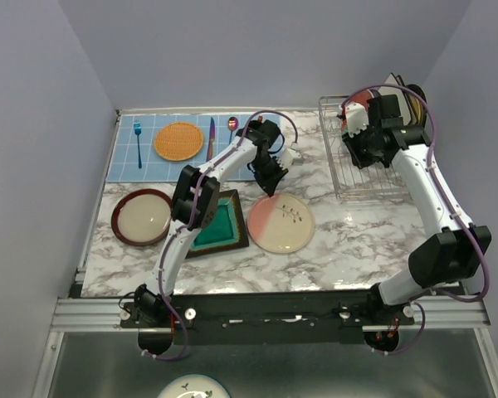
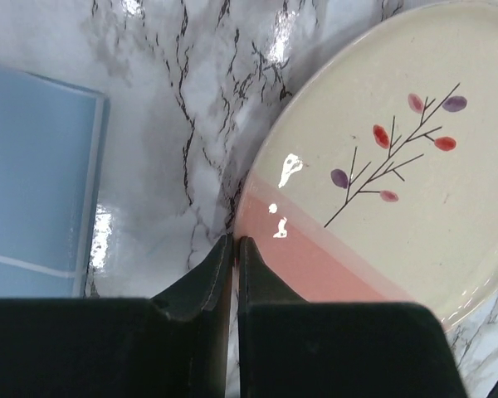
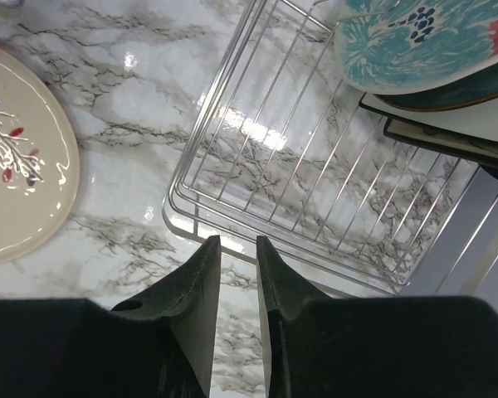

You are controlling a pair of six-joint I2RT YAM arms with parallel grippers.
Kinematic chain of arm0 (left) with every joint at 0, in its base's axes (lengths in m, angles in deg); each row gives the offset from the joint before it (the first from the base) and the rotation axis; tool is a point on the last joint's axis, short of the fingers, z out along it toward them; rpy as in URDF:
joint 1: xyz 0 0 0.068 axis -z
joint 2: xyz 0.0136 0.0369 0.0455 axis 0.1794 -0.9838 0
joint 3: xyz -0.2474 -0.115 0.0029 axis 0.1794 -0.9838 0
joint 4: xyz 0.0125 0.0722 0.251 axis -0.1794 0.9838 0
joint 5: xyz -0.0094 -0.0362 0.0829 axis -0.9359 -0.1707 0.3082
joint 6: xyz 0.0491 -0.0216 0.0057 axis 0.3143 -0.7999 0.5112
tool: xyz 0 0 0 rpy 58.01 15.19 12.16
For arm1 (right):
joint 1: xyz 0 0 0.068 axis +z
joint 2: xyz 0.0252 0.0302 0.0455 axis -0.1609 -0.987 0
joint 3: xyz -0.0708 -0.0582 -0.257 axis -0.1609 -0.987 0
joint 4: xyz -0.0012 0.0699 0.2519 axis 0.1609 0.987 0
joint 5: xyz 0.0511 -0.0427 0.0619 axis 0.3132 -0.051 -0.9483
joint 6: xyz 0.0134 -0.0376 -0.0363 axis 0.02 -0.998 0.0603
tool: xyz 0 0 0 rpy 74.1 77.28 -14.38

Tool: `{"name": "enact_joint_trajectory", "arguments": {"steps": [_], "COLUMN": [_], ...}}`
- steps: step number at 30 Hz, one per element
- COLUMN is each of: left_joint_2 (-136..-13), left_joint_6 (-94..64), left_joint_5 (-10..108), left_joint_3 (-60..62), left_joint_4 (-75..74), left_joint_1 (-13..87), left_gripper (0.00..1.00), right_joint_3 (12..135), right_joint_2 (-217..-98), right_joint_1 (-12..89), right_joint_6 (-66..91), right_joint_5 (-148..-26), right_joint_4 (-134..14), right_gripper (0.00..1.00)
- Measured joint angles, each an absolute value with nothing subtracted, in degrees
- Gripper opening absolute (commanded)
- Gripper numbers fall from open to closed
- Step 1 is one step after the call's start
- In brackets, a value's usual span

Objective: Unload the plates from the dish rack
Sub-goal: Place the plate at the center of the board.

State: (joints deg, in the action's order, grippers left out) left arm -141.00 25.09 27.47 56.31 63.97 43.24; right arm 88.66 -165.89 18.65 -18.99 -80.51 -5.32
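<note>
Plates [image 3: 448, 93] in silver wire dish rack [image 1: 367, 178]: teal flowered round plate [image 3: 415, 41] foremost, darker ones behind, leaning at far end. Left of rack, flat on marble: pink-and-cream round twig-patterned plate [image 1: 280, 222], teal square plate [image 1: 220, 222], red-rimmed cream round plate [image 1: 141, 217]. Right gripper [image 3: 235, 242] above rack's near-left corner, jaws partly apart, empty. Left gripper [image 2: 234, 242] at pink-and-cream plate's edge, closed to thin slit, gripping nothing.

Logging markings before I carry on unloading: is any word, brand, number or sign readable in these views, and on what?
None: no word, number, brand or sign can be read in any of the three views.
pink-and-cream plate: only a painted twig with coloured leaves, no lettering.
flowered plate in the dish rack: only a teal flower pattern, no lettering.
</note>
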Motion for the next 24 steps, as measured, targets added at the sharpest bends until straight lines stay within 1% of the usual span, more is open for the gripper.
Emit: {"name": "enact_joint_trajectory", "arguments": {"steps": [5,24], "left_joint_2": [-141.0,-142.1], "left_joint_6": [23.3,19.1], "left_joint_5": [27.5,27.2], "left_joint_3": [56.3,58.0], "left_joint_4": [62.4,56.2], "left_joint_1": [43.7,45.1], "left_gripper": [0.0,0.0], "right_joint_3": [84.5,82.8], "right_joint_2": [-163.2,-162.4], "right_joint_1": [18.6,18.7], "right_joint_6": [-19.0,-18.2], "right_joint_5": [-81.7,-86.6], "right_joint_4": [-7.5,-11.8], "right_gripper": [0.31,0.31]}}
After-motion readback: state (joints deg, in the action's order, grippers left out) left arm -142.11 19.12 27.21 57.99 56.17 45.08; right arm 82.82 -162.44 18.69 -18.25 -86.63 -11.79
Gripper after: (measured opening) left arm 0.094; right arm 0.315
